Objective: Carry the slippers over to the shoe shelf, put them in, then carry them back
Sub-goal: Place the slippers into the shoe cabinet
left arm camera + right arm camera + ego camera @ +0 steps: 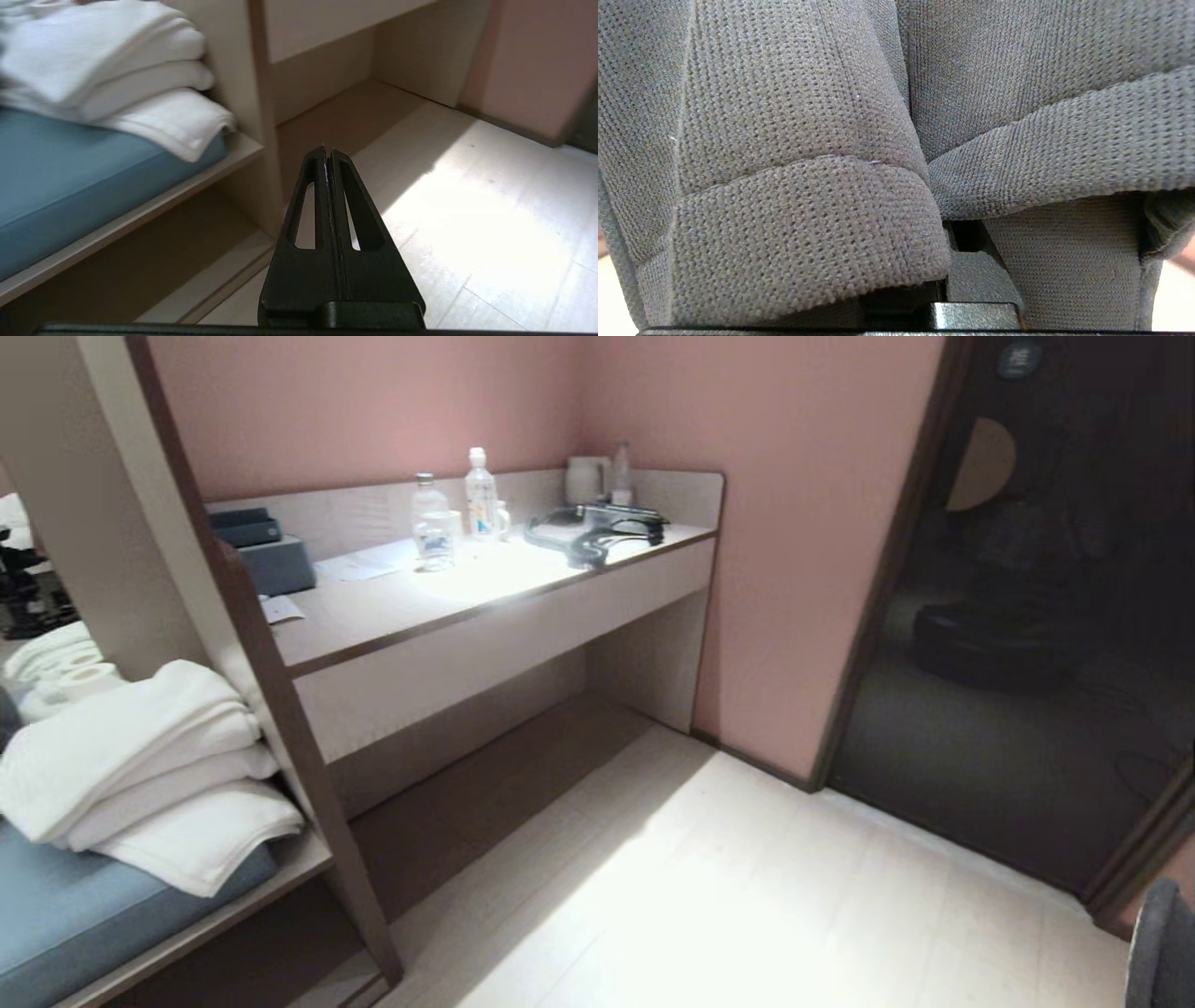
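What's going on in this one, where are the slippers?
The right end effector is shut on the slippers; their grey knit fabric fills the right wrist view, and an edge of them shows at the head view's lower right corner. The left end effector is shut and empty, over the pale floor beside a bench with folded white towels. Nothing has been put away yet.

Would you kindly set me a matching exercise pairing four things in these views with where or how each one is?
Things:
1 towels
2 bottles
3 slippers
4 left gripper

Places or states:
A standing on the desk
B shut, holding nothing
C folded on the blue cushion
D filling the right wrist view

Pairs: 1-C, 2-A, 3-D, 4-B
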Robot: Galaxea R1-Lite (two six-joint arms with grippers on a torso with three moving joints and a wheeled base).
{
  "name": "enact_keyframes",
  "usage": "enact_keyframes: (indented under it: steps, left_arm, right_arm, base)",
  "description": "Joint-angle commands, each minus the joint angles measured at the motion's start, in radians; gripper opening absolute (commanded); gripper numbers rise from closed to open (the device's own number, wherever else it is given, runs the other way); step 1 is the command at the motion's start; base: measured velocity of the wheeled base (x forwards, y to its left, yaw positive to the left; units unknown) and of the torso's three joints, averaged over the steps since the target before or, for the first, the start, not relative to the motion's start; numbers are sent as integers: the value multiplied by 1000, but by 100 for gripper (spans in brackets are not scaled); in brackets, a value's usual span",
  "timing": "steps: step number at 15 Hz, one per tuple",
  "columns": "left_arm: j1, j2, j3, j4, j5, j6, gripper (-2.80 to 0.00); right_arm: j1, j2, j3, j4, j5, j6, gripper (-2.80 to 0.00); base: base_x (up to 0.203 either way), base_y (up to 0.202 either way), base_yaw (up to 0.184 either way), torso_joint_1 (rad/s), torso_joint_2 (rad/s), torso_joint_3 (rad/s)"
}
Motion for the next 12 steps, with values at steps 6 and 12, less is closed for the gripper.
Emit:
enact_keyframes:
  steps: [6,12]
  left_arm:
    - [0,1,0,0,0,0,-280]
    - [0,1,0,0,0,0,-280]
  right_arm:
    - [0,2,0,-1,9,-19,-280]
    - [0,2,0,-1,21,-33,-280]
  base:
    - [0,-7,129,98,-242,-152]
    - [0,0,0,2,-4,-2]
